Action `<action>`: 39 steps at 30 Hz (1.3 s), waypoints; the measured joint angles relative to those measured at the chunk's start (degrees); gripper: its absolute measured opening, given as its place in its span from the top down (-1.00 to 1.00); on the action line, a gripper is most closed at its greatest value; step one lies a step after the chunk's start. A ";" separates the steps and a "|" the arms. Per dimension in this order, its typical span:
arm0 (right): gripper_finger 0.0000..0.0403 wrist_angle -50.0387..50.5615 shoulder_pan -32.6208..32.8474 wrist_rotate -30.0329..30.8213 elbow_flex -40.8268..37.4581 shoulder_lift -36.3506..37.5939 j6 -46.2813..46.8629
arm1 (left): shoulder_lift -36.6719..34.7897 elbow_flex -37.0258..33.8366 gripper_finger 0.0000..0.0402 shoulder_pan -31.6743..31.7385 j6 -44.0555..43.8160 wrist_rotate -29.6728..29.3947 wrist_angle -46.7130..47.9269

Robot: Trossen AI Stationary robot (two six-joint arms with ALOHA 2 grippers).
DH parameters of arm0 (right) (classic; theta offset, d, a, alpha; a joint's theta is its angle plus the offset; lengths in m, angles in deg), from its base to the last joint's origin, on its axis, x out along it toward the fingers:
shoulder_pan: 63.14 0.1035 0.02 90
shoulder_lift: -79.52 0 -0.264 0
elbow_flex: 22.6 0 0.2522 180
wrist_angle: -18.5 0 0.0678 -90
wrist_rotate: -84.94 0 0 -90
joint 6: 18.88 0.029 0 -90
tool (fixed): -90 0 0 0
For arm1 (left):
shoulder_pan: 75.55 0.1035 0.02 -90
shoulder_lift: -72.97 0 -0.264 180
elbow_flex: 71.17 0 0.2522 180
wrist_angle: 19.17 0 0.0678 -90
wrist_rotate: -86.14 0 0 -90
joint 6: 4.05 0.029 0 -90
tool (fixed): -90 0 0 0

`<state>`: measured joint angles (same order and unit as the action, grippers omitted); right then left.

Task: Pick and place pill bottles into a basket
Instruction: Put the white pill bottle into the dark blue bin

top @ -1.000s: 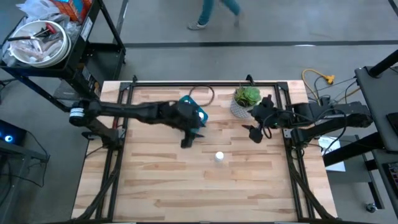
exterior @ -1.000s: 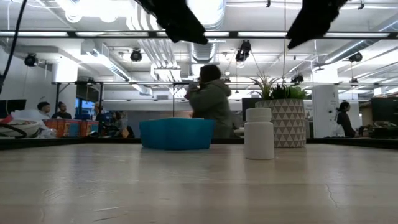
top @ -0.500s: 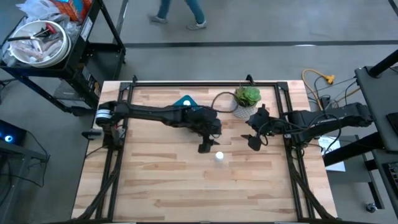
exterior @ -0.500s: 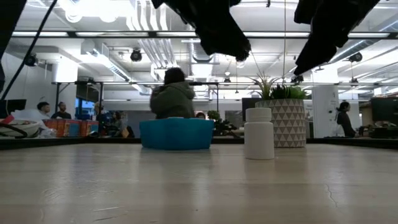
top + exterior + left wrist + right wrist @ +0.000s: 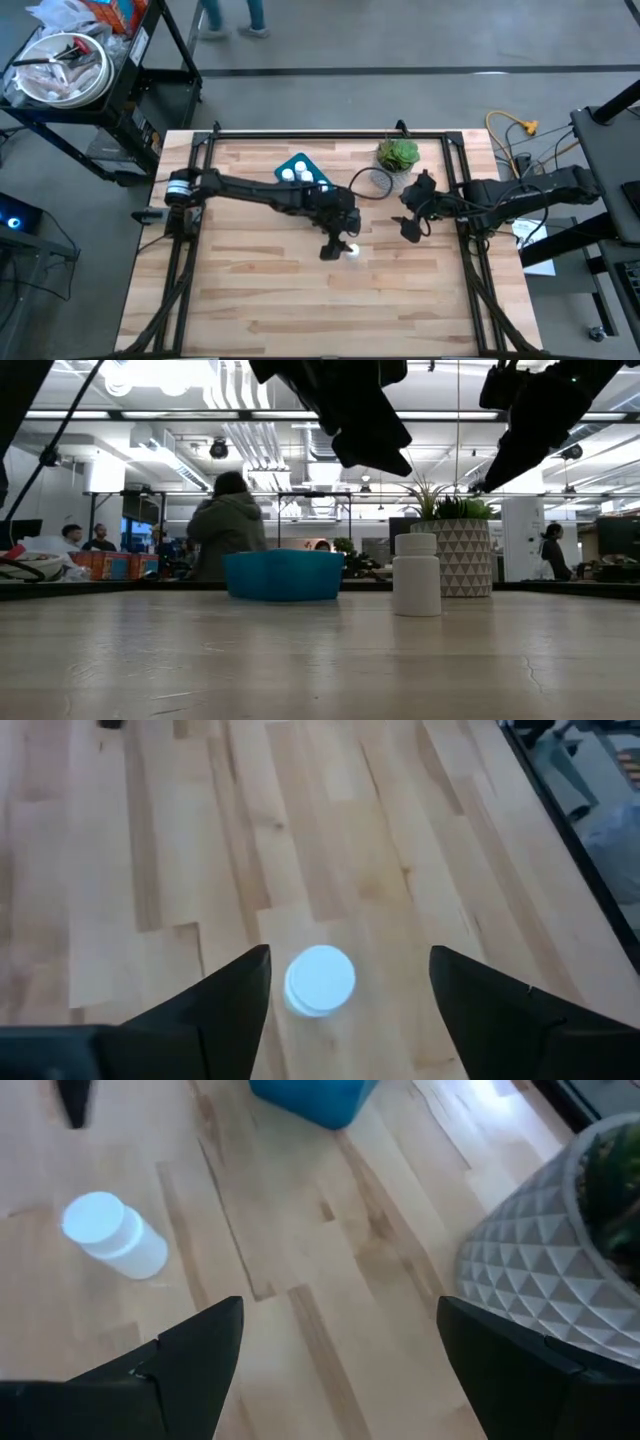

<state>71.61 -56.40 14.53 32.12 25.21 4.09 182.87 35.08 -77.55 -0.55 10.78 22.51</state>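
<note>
The left gripper [image 5: 337, 249] hangs over the middle of the wooden table [image 5: 250, 300] with its fingers [image 5: 230, 995] spread wide — directly below it, centred in the gap between them, stands a lone white pill bottle [image 5: 320, 981], upright with its round cap facing up and touched by neither finger. Behind the left arm, toward the table's far edge, sits the blue basket [image 5: 300, 165] with white bottles [image 5: 295, 174] already in it. The right gripper [image 5: 410, 228] hovers off to the bottle's right, near the white patterned plant pot [image 5: 462, 558] — its fingers [image 5: 190, 1350] are also spread apart and hold nothing.
</note>
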 joint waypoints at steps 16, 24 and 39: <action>-0.62 0.91 0.00 2.91 -0.16 4.04 2.57 | 0.90 -0.76 -0.29 -1.57 1.89 -7.89 -0.70; -0.62 1.02 0.00 4.41 -0.16 4.51 3.22 | 5.15 1.16 -0.29 -1.85 1.82 -8.07 -0.97; -0.62 2.08 0.00 4.59 -0.27 5.96 3.66 | 8.11 1.01 -0.29 -3.43 1.73 -7.40 -1.92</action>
<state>73.69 -56.40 19.13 31.85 31.16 7.75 190.98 36.09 -80.98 1.17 3.38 20.59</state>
